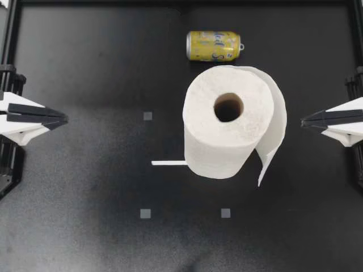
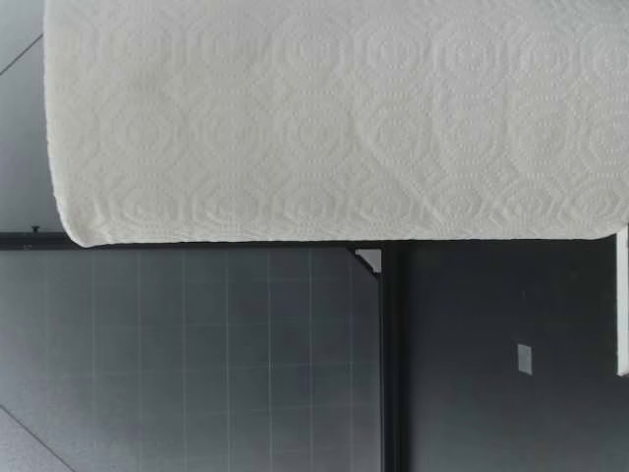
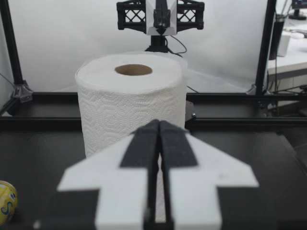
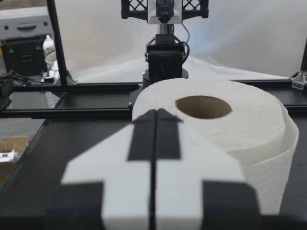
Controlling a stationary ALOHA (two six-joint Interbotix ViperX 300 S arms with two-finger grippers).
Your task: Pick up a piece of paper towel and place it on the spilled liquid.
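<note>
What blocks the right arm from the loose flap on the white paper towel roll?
Likely nothing, so probably yes: the loose flap faces my right gripper, bare table between; its fingers are shut.

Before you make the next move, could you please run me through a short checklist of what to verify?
1. Paper towel roll standing upright: ok.
2. Loose sheet hanging free on the side facing my right arm: ok.
3. Left jaws and right jaws open for a grasp: not ok, both are shut.
4. Way to the sheet free of the can: ok, it lies on its side beyond the roll.
5. Spilled liquid located: cannot tell, none shows on the table.
</note>
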